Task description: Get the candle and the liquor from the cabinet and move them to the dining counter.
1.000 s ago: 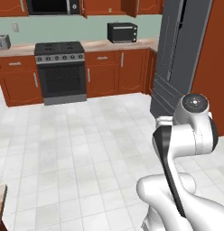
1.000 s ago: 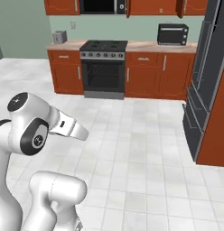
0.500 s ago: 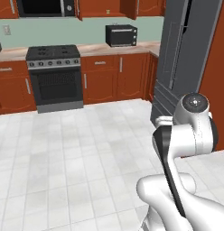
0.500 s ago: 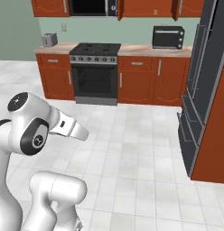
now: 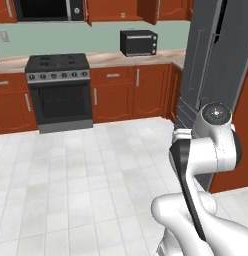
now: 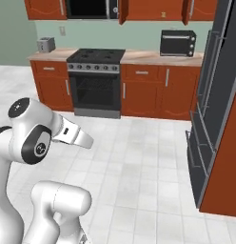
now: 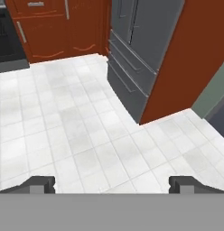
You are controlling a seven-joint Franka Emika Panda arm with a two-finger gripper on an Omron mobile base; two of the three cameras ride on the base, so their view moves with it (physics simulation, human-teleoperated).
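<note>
While claw (image 7: 112,184) hangs spread wide over floor tiles (image 7: 77,135), empty, cabinet (image 6: 153,9) well apart, doors ajar.

White tiled floor (image 5: 71,175), wide and bare in the middle. Along the far wall, a pale worktop (image 5: 108,59) on low red-brown cabinets (image 5: 131,92). On the worktop, a black toaster oven (image 5: 139,42) near the right end and a small grey toaster (image 6: 45,45) at the left end. Black stove (image 5: 58,90) set between the cabinets, standing on the floor. Tall grey fridge (image 5: 211,60) on the floor at the right.
</note>
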